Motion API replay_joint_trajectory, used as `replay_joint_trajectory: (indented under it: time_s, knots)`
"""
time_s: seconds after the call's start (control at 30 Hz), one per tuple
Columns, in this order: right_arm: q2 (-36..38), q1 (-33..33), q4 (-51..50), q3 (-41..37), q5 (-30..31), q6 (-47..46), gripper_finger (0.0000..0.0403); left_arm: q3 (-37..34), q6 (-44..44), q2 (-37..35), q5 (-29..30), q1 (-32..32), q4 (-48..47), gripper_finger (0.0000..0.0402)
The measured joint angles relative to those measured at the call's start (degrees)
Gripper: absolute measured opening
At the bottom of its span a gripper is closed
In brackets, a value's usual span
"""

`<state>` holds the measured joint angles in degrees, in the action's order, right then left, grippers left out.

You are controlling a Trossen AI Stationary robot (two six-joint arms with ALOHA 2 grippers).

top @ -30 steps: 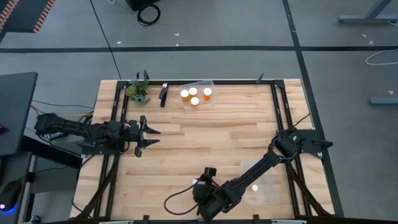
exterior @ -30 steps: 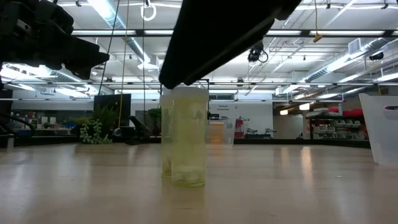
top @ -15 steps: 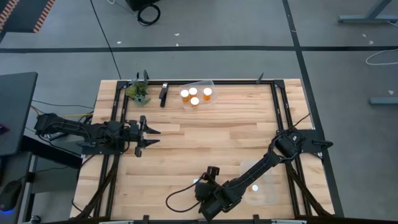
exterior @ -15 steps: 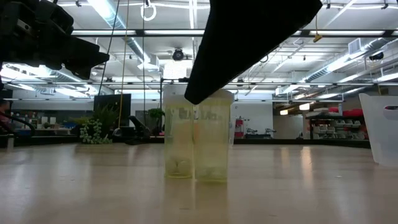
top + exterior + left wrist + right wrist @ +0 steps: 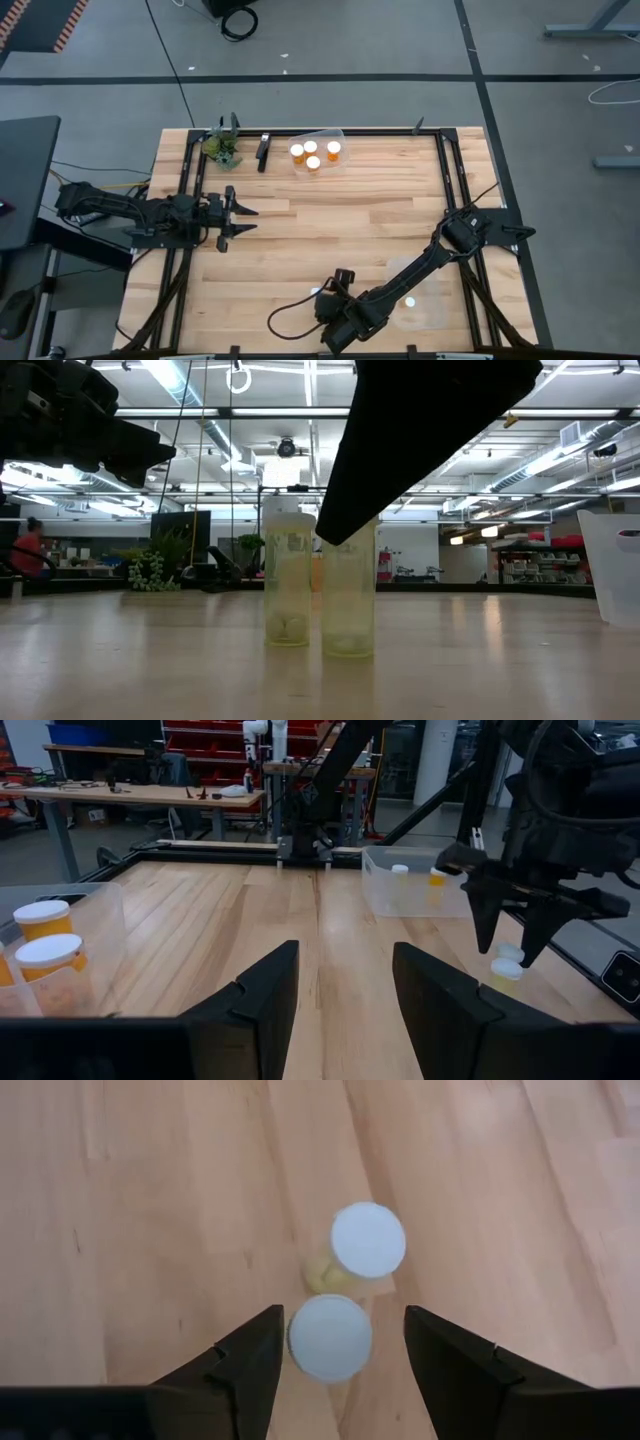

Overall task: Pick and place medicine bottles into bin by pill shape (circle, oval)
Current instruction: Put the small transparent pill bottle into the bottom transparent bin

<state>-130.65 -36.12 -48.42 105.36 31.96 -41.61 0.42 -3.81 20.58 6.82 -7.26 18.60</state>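
Note:
Two small pale bottles with white caps stand side by side on the table near its near edge. The nearer bottle stands between the fingers of my right gripper, which is open and points down from above. The other bottle stands free just beside it. Several orange bottles stand in a clear bin at the far edge. My left gripper is open and empty at the table's left. My right gripper's fingers stand on either side of the nearer bottle's cap, coming from above and pointing down. One finger is very close to the cap and the other stands off. I cannot tell whether either touches it. The bottle stands upright on the table.
A second clear bin at the near right holds a white-capped bottle. A small plant and a dark tool lie at the far left. Bare wood lies in the table's middle.
My right gripper has gone a little toward the table's right edge. The nearer pale bottle has slid with it, staying upright on the table. It stood in front of the other bottle and now stands apart to that bottle's right. The other bottle has stayed put.

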Motion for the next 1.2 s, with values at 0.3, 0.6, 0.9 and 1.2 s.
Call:
replay_joint_trajectory:
  time_s: [0.3,0.6,0.9,1.2]
  knots:
    - [0.0,1.0,0.1,0.0,-2.5,-1.0,0.0167,0.0,0.0,0.0,0.0,0.0,0.0,0.0172]
    - [0.0,1.2,0.1,0.0,-3.7,-1.0,0.0131,0.0,0.0,0.0,0.0,0.0,0.0,0.0172]
    - [4.3,-0.1,-7.4,0.1,-3.7,-6.3,0.0135,0.0,0.0,0.0,0.0,0.0,0.1,0.0172]
    - [10.9,-4.1,-21.1,0.1,-3.7,-18.0,0.0137,0.0,0.0,0.0,0.0,0.0,0.0,0.0172]
